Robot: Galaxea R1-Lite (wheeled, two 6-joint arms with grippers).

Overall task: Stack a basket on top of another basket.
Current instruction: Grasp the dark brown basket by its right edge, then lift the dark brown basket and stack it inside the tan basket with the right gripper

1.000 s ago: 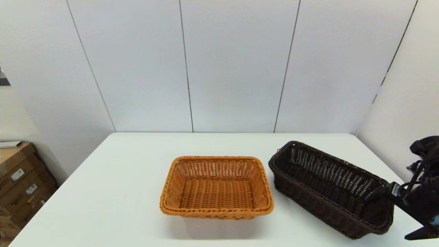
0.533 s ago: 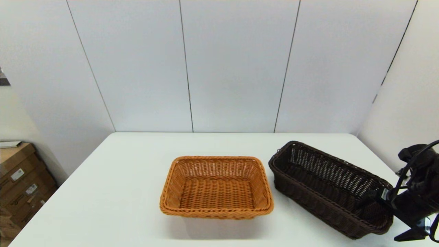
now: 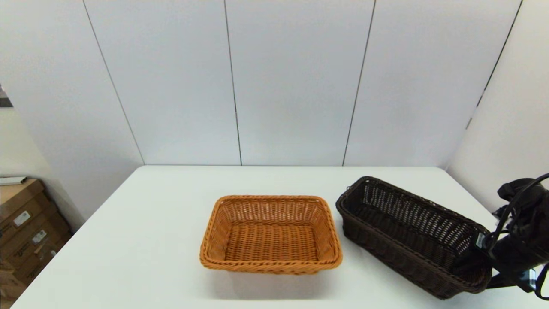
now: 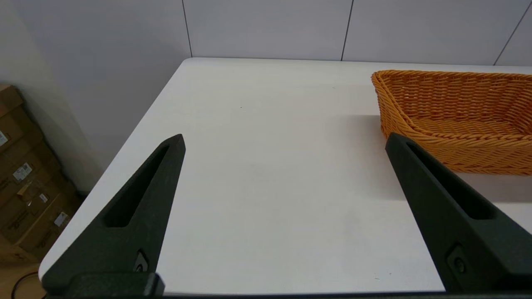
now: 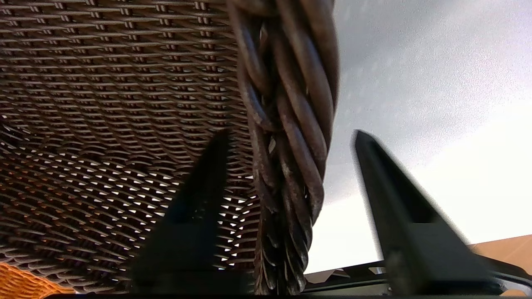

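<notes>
Two fingers of the right gripper [image 5: 286,137] straddled the dark basket's [image 3: 411,234] near-right rim, apart, positioned to clamp for lifting.

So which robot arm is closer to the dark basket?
Right. The right gripper straddles the dark basket rim, fingers open. The left gripper hovers over bare table to the left of the orange basket.

The dark brown wicker basket [image 3: 411,236] stands angled on the table's right side, just beside the orange-tan wicker basket [image 3: 270,234] sitting upright and empty at the centre, both braided-rimmed.
</notes>
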